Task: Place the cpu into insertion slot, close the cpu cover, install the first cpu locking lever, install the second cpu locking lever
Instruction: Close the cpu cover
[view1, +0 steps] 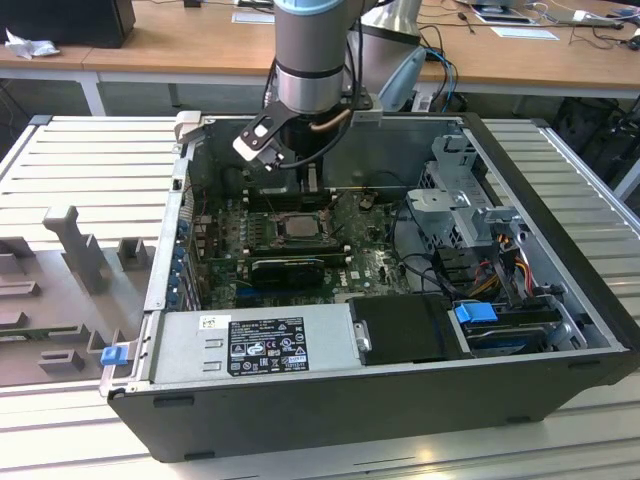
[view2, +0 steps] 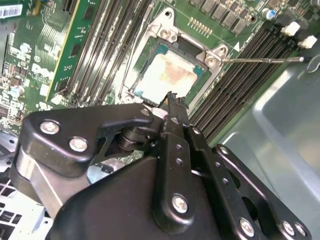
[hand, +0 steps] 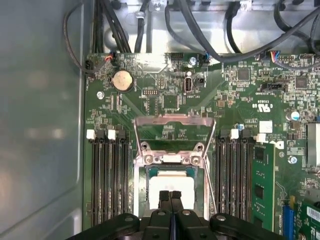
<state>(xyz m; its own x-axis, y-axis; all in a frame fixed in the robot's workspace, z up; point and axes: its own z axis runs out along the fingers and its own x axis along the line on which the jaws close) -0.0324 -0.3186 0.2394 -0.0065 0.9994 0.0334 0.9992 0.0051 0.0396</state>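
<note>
Black gripper (hand: 170, 194) vert. over seated cpu (hand: 170, 182), fingers (hand: 164, 199) pinched together, empty, cpu cover (hand: 175, 119) up

Bright, even light; the computer case (view1: 350, 412) interior lies shaded; glare whitens the cpu (hand: 171, 183) in the first wrist view.

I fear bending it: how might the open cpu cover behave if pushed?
The cpu cover probably swings rather than slides, as it looks hinged beside the cpu. Thin, with a wide window, it may flex if pushed at one corner. It looks light, so the shut gripper likely needs little force.
</note>
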